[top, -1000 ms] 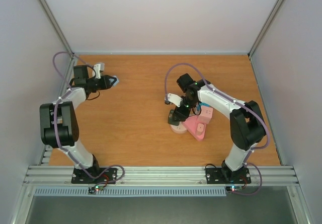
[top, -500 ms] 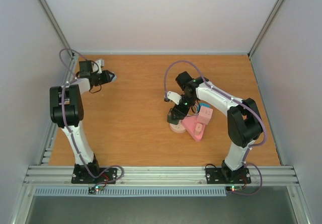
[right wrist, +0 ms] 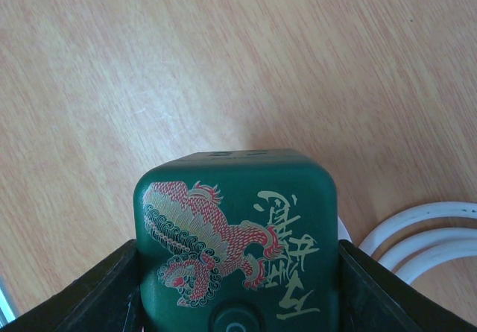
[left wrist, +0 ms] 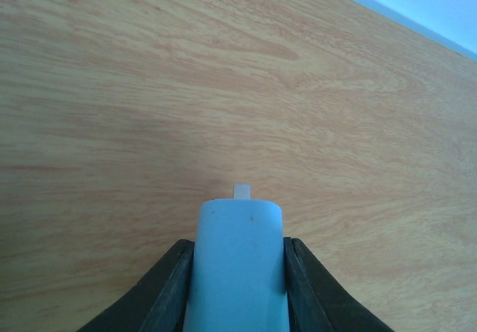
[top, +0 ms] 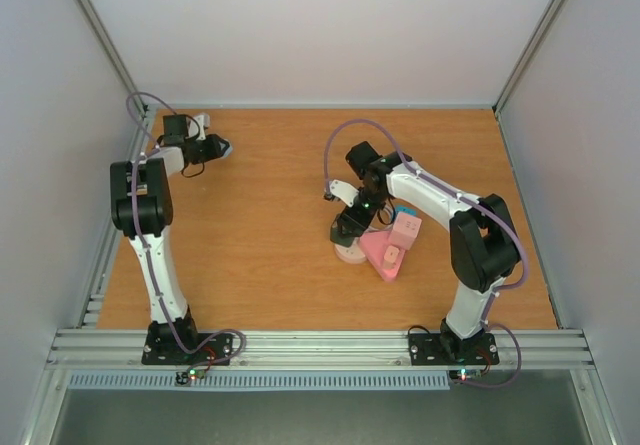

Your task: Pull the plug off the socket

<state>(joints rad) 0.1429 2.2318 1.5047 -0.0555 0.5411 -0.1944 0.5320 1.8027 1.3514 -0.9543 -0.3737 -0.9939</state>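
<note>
I am clamping the plug in my left gripper and holding it well apart from the socket — my right gripper is gripping a green block there, probably to brace it.

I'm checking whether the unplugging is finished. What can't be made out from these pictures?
Left wrist: the pale blue plug runs off the bottom edge; only one small tab shows at its tip.
Right wrist: the green block hides whatever lies beneath it; the white cable is cut by the right edge.
Top view: the right gripper covers part of the pink socket; any join there is too small to tell.
</note>
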